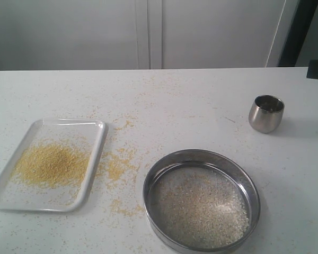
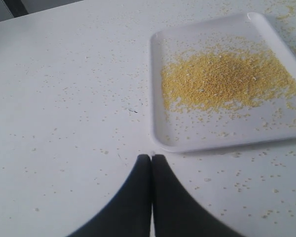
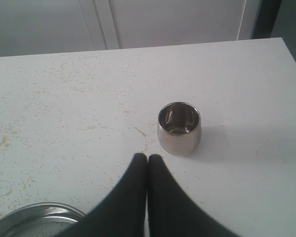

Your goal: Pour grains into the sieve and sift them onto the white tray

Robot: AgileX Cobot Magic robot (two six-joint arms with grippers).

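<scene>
Sieve [image 1: 200, 156] sits nearest, front right of centre on the table [image 1: 201, 95], its front rim cut by the frame edge. It is a wide shallow steel ring with a grey mesh bottom. Pale beige grains [image 1: 201, 211] cover most of the mesh, thinner toward the left wall.

White tray [image 1: 58, 128] lies at front left, apart from the sieve. A flat heap of yellow granules [image 1: 52, 165] is on its middle, with the corners mostly bare. Loose yellow spill [image 1: 116, 166] lies on the table between tray and sieve.

Steel cup [image 1: 265, 113] stands upright at far right, well apart from the sieve; it looks empty in the right wrist view.

Left gripper [image 2: 151, 157] has its fingers nearly shut, just off a tray corner. Right gripper [image 3: 147, 157] is clenched on nothing, high above the table. Neither shows in the exterior view.

The table is white and speckled with yellow all over. Pale panels [image 1: 148, 32] stand behind it, with a dark strip [image 1: 297, 32] at upper right.

The far half of the table holds only the cup and specks. There is a wide gap between tray and cup.
</scene>
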